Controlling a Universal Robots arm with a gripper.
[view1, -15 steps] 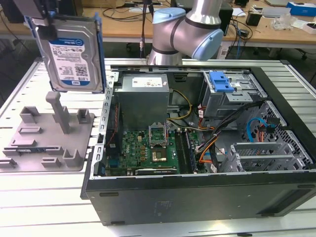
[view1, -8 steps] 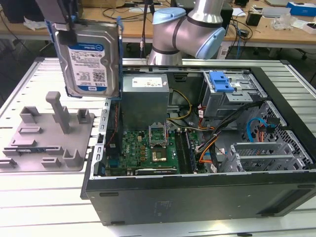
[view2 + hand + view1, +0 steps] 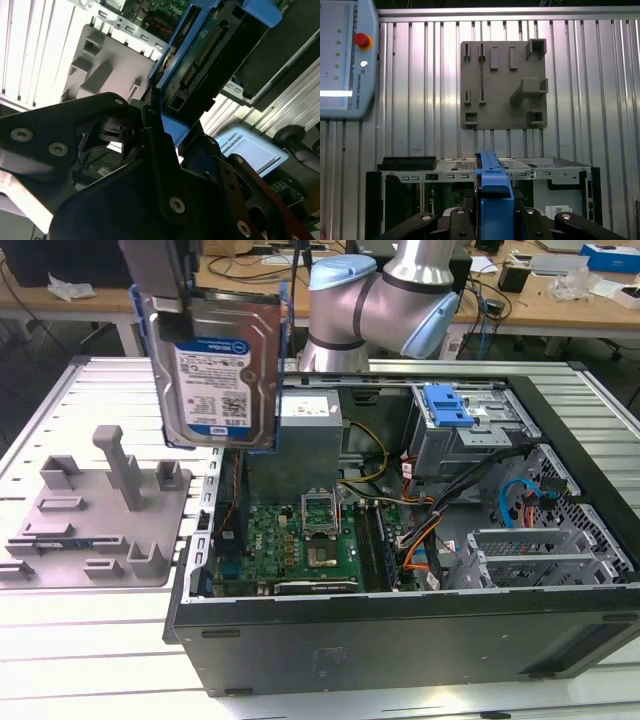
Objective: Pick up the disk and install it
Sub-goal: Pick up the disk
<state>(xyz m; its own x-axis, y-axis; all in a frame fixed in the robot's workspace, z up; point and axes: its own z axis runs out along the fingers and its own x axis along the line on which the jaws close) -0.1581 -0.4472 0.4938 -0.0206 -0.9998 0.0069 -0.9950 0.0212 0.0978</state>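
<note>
My end effector [image 3: 492, 218] grips the disk [image 3: 215, 370] by its top edge, hanging it upright (probably so it clears the wall of the open case [image 3: 400, 635]), high between that case and the fixture tray [image 3: 60, 530] at the exterior view's left.

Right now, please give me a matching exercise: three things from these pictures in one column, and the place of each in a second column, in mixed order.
Column one:
1. disk
2. grey fixture tray
3. blue latch

Column two:
a. inside the open computer case
b. held in the air by the gripper
c. flat on the table, at the exterior view's left of the case

Pairs: 1-b, 2-c, 3-a.
</note>
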